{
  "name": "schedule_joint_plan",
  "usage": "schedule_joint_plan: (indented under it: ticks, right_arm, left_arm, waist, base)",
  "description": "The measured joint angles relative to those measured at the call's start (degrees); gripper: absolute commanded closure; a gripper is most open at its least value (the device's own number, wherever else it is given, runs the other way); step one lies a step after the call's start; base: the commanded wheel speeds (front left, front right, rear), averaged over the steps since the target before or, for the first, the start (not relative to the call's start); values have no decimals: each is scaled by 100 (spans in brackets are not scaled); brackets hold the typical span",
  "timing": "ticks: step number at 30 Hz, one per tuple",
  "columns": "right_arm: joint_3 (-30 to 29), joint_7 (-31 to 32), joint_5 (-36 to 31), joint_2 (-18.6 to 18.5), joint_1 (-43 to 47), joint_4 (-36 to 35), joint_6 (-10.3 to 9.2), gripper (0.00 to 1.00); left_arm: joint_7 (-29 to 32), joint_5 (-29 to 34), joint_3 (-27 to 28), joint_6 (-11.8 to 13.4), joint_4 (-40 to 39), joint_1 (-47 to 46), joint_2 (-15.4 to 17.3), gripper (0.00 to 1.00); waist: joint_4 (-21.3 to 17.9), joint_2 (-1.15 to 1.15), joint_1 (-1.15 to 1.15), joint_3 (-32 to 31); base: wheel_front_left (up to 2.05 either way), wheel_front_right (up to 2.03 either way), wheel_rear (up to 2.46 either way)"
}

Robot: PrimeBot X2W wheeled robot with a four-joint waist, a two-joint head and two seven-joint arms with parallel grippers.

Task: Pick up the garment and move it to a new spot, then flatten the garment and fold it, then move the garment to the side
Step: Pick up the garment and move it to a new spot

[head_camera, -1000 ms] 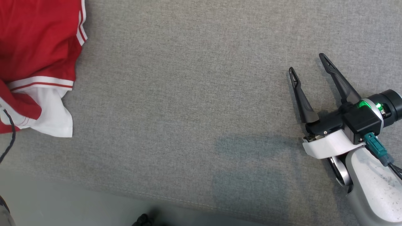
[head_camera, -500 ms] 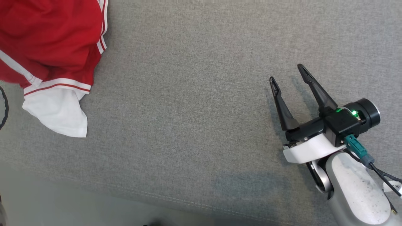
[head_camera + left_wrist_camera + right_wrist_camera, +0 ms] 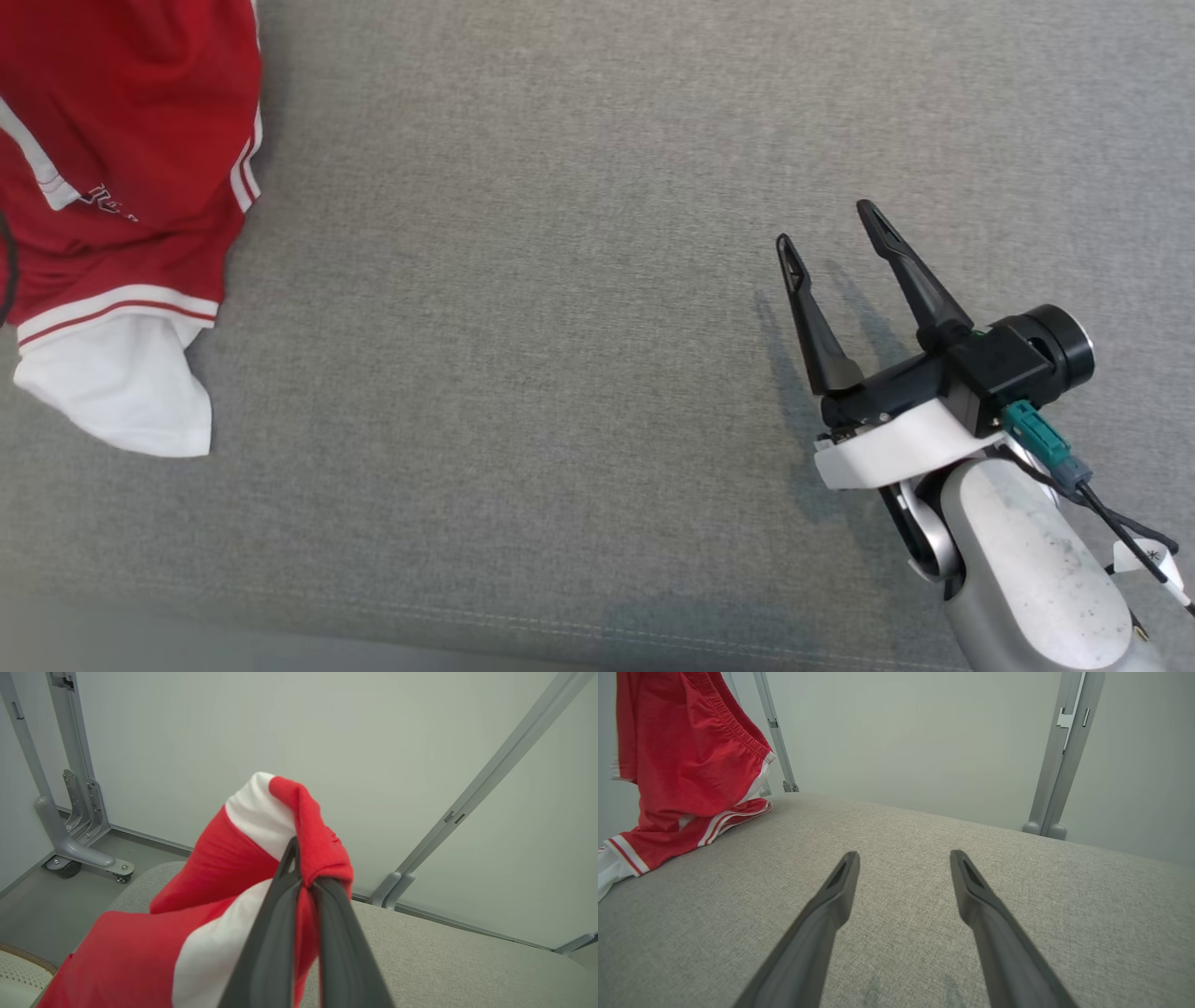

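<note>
The garment is a pair of red shorts with white stripes and a white lining, hanging at the left of the head view with its lower end touching the grey cushion. In the left wrist view my left gripper is shut on a bunched fold of the garment, lifted above the cushion. My right gripper stands open over bare cushion at the right, far from the cloth. The right wrist view shows its fingers apart with nothing between them, and the garment hangs at the far left.
The cushion's front seam and edge run along the bottom of the head view. Grey metal frame posts stand behind the cushion against a pale wall. A wheeled frame foot rests on the floor at the left.
The head view has shifted between frames. The garment hangs more lengthwise now, with its white lining lower on the cushion. The right gripper stays open and has drawn a little nearer the middle.
</note>
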Motion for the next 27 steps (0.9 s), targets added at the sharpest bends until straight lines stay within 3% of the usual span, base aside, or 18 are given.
schedule_joint_plan:
  ticks: [5, 13, 20, 27]
  right_arm:
    - [71, 0, 41, 123, -1, 4, -1, 0]
    - [114, 0, 109, 199, -3, 26, -7, 0]
    - [134, 4, 196, 288, -1, 36, -65, 0]
    - [192, 4, 312, 307, 29, 49, -119, 0]
  left_arm:
    - [183, -320, -260, 0, -367, -3, -105, 100]
    - [390, -662, -932, 0, -842, 173, -653, 100]
    - [485, -666, -1700, 0, -1177, 720, -1089, 100]
    - [467, -491, -2559, 0, -1303, 1135, -1317, 100]
  waist:
    - [-247, 0, 0, -91]
    - [-723, 0, 0, -207]
    - [-1212, 0, 0, -313]
    - [-1737, 0, 0, -441]
  base:
    - [0, 0, 0]
    - [0, 0, 0]
    - [0, 0, 0]
    - [0, 0, 0]
